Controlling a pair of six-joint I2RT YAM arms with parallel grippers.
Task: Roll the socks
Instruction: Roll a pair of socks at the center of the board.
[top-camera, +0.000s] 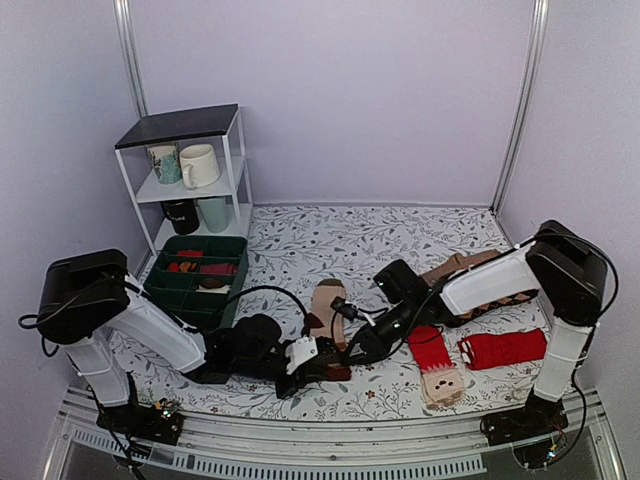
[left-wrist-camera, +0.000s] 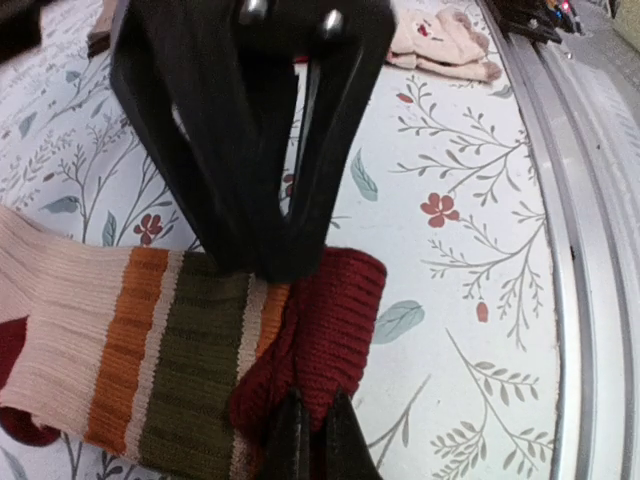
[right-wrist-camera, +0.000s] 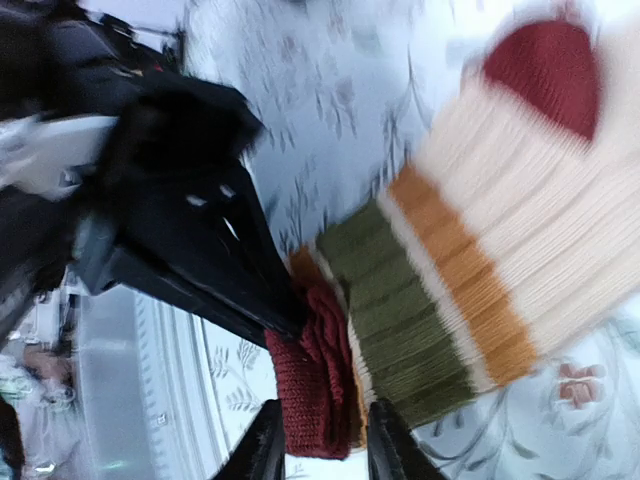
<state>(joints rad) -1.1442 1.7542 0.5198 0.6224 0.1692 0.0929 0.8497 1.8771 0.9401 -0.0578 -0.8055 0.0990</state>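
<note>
Maroon knit sits bunched between the fingers of my left pincer (left-wrist-camera: 312, 428), which is closed tight on it at the bottom centre of the left wrist view. That is the cuff end (left-wrist-camera: 330, 310) of the socks (left-wrist-camera: 150, 350). From there the green, orange and cream bands run to the left edge of the frame, lying flat on the floral tablecloth (left-wrist-camera: 470, 220). My right pincer (left-wrist-camera: 272, 262) comes down from the top of that same view, its tips meeting the cloth where the green band ends and the maroon begins.

In the right wrist view my right fingers (right-wrist-camera: 262, 445) stand a little apart at the bottom edge with the maroon fold between them. Whether they press on it I cannot tell. The striped part spreads toward the upper right, ending in another maroon patch near the top right corner.

Seen from above, the socks lie just below the centre of the frame, and both my pincers meet at their lower end. To the lower right lie red socks (top-camera: 438, 362) with beige face-patterned ends, and brown argyle socks (top-camera: 458, 268) show partly beneath my right arm. At the left stands a green tray (top-camera: 241, 285) with compartments, and above it a white shelf (top-camera: 180, 127) holding mugs (top-camera: 198, 165)
</note>
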